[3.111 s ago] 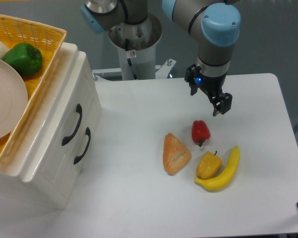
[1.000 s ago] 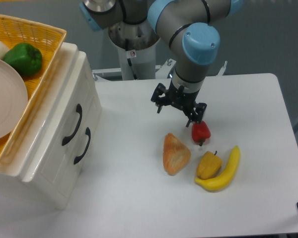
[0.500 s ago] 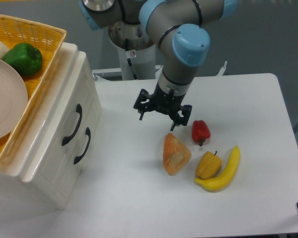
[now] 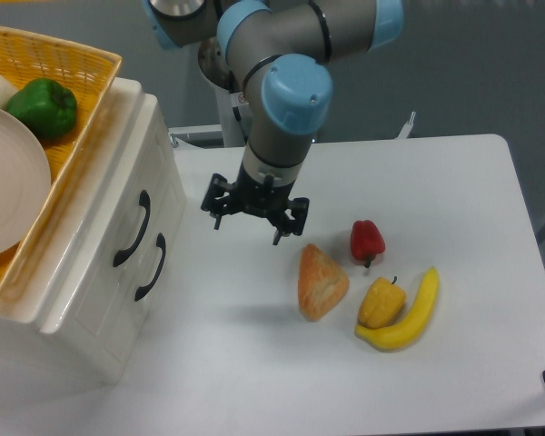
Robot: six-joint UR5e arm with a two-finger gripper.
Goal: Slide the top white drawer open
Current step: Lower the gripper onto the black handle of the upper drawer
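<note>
Nearest on the white table point(image 4: 254, 363) lie a banana point(image 4: 409, 316), a yellow pepper point(image 4: 380, 302) and a pastry point(image 4: 321, 281), with a red pepper point(image 4: 366, 240) just beyond. Farther back the gripper point(image 4: 252, 222) hangs over bare table with its jaws spread and empty. The top drawer point(image 4: 118, 213) is shut, well to its left; its handle point(image 4: 133, 228) runs near-to-far. Bare table lies between them, and behind stands the arm's base point(image 4: 250, 86).

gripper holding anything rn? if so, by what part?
Nothing is held. The gripper hangs open above the table, its fingers spread and empty, short of the top white drawer and its handle.
</note>
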